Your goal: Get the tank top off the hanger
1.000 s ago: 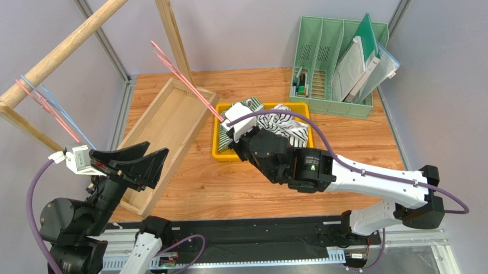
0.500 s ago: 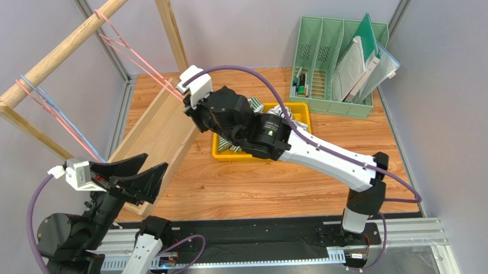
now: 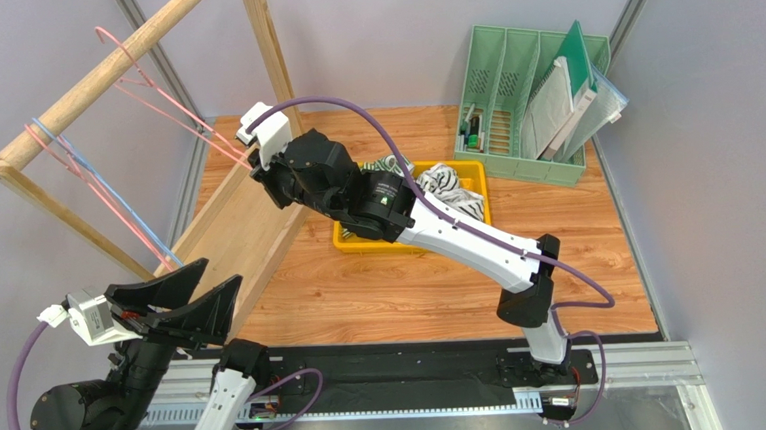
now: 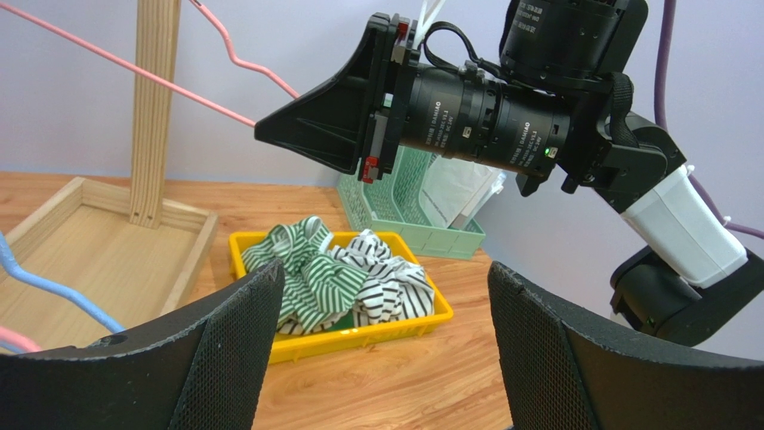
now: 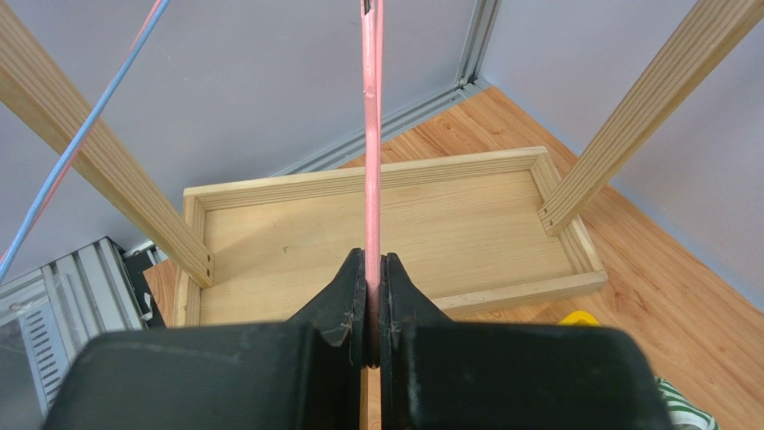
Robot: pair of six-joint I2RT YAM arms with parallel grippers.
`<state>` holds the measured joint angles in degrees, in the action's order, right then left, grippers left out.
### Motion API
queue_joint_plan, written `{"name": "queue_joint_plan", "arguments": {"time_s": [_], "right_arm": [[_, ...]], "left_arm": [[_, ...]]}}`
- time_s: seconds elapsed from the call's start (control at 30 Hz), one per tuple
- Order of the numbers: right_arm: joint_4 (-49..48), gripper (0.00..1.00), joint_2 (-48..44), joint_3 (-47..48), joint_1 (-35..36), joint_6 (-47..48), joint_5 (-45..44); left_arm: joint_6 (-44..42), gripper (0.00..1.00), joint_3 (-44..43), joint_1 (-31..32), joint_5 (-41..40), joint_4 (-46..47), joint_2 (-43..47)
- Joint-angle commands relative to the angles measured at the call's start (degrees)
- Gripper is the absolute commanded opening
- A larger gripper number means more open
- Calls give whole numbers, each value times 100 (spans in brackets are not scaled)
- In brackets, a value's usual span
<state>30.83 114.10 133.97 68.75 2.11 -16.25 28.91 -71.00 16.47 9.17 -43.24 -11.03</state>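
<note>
My right gripper (image 3: 255, 169) is shut on a bare pink wire hanger (image 3: 169, 103), near one end of it. The hanger's hook reaches up to the wooden rail (image 3: 94, 78). The right wrist view shows the jaws (image 5: 374, 269) clamped on the pink wire (image 5: 370, 134). Striped tank tops (image 3: 449, 182), green-white and black-white, lie crumpled in the yellow tray (image 3: 413, 243). They also show in the left wrist view (image 4: 332, 278). My left gripper (image 3: 180, 304) is open and empty at the near left, well away from both; its wrist view (image 4: 386, 273) faces the tray.
A wooden rack with a box base (image 3: 249, 222) stands at the left. A pink and a blue hanger (image 3: 79, 172) hang on its rail. A green file organizer (image 3: 534, 99) with folders stands at the back right.
My right arm has swung the pink hanger from over the yellow tray to the left and up, so its hook is now at the rail. My left arm has drawn back toward the near left.
</note>
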Motion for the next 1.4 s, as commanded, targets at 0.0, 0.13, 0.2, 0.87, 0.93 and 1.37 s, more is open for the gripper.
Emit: {"name": "queue_joint_plan", "arguments": {"time_s": [0.0,0.13,0.2,0.87,0.93,1.37], "right_arm": [[-60,0,59,235,-2,-167,149],[28,0,103,164,-37,-176,104],[55,0,77,68,-116,-376,235],[424,59,-124,-248,-661,-650,1054],[380,75,-274,-494,-661,-642,922],[178,98,-2233,-2846,-661,-580,571]], "left_arm": [[-140,88,-107,5,-143,-167,66],[-113,88,-98,5,-135,-176,66],[-96,88,-98,5,-117,-167,48],[-25,88,-80,5,542,70,-391],[-25,88,-89,5,586,97,-479],[247,88,-107,5,1121,992,-1243]]}}
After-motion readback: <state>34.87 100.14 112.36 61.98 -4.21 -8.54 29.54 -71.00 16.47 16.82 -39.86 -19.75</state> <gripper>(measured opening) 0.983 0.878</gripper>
